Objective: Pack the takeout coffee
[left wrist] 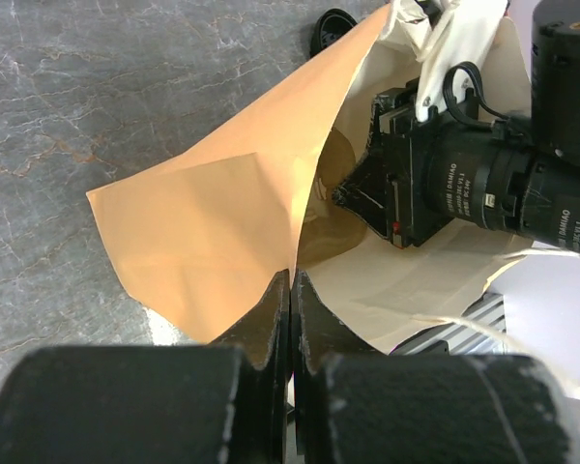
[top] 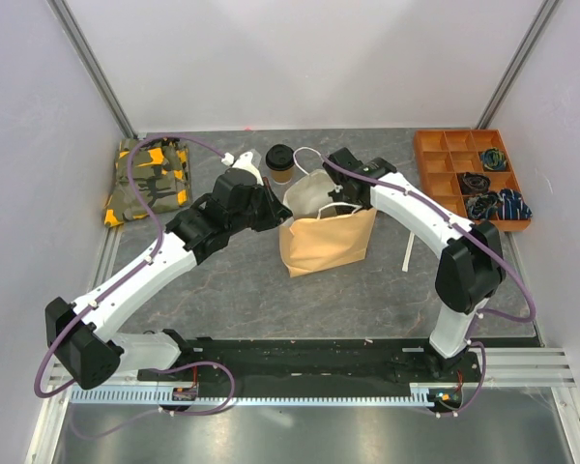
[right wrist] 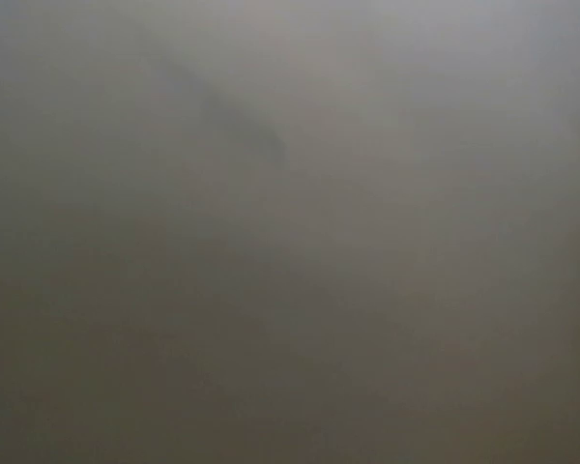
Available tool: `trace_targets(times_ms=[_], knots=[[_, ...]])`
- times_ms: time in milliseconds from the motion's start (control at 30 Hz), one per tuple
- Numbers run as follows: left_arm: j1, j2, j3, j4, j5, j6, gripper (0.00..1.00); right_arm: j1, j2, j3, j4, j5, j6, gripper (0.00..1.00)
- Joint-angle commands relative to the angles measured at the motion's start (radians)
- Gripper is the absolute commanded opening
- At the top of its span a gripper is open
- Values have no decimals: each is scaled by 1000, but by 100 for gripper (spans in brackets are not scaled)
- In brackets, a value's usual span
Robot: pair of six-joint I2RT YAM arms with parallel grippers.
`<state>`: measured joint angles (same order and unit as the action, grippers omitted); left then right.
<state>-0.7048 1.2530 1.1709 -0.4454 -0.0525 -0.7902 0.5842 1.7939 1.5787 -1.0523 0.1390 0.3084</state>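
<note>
The takeout coffee (top: 280,162), a tan paper cup with a black lid, stands upright on the table just behind the brown paper bag (top: 329,244). Its lid (left wrist: 333,25) peeks over the bag's edge in the left wrist view. My left gripper (left wrist: 292,282) is shut on the bag's left rim and holds the mouth apart. My right gripper (left wrist: 353,191) reaches down inside the bag beside a tan rounded shape (left wrist: 331,232). Its jaws do not show plainly. The right wrist view is a grey-brown blur.
An orange compartment tray (top: 435,174) with small dark items stands at the back right. A camouflage-patterned pouch (top: 150,179) lies at the back left. A white strip (top: 409,253) lies right of the bag. The bag's white handles (top: 314,159) stick up near the cup.
</note>
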Motion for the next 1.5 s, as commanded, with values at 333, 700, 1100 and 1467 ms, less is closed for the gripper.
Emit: trace_targets(times_ms=[333, 700, 1100, 1467], knots=[[-12, -20, -19, 7, -55, 86, 2, 6, 4, 96, -84, -88, 12, 56], [-10, 3, -8, -27, -61, 86, 2, 8, -48, 152, -86, -92, -8, 76], [-12, 13, 12, -39, -67, 103, 2, 26, -88, 207, -80, -67, -20, 78], [-12, 16, 21, -53, -83, 132, 2, 29, -149, 245, -72, -65, -69, 80]])
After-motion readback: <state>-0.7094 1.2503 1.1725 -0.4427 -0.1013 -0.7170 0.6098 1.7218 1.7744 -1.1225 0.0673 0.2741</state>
